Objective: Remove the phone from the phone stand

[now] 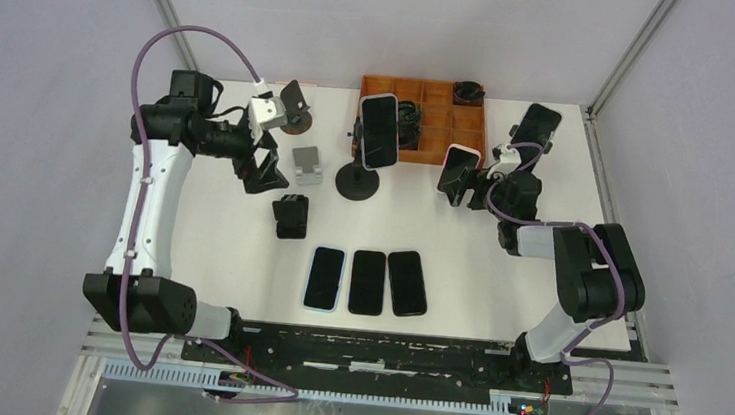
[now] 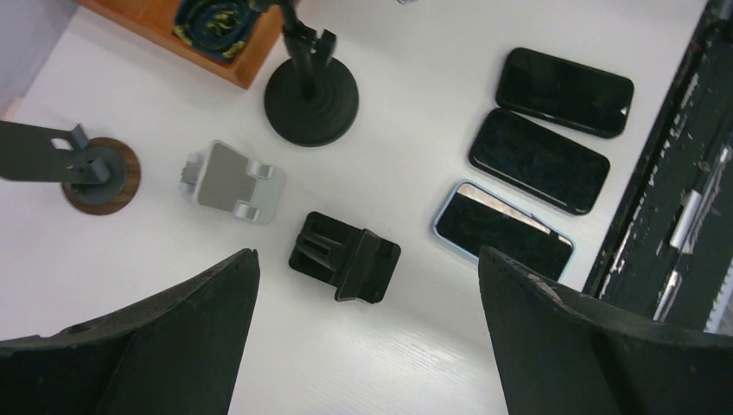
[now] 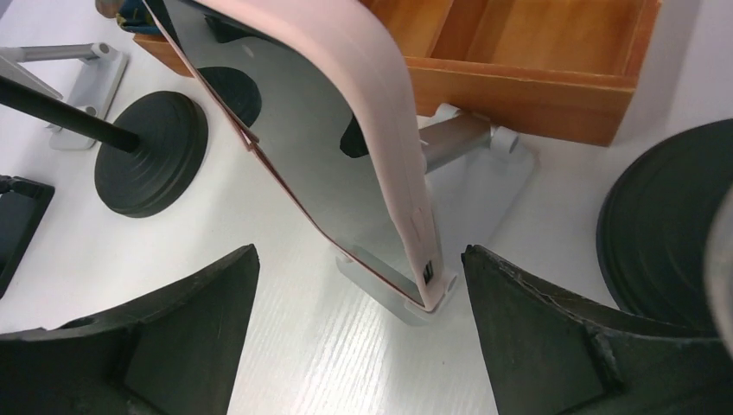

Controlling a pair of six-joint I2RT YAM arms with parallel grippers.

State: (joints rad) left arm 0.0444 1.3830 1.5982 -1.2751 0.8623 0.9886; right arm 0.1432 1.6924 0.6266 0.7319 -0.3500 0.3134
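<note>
1. Hovering wide-spread and empty just short of the pink-cased phone (image 3: pixel 302 156): right gripper (image 3: pixel 359 251), with the phone's lower end framed between the two fingers and no contact visible.
2. Propped in the silver phone stand (image 3: pixel 510 177), bottom edge seated in the front lip, back leaning toward the wooden tray (image 3: pixel 519 86); long axis rising steeply up and away from the fingers.
3. Probably calling for a pinch across the narrow width, then a lift along that slant to clear the lip.
4. Parked well apart on the other side, fingers spread, nothing held: left gripper (image 2: pixel 367 257). Looks like the right arm's job.
</note>
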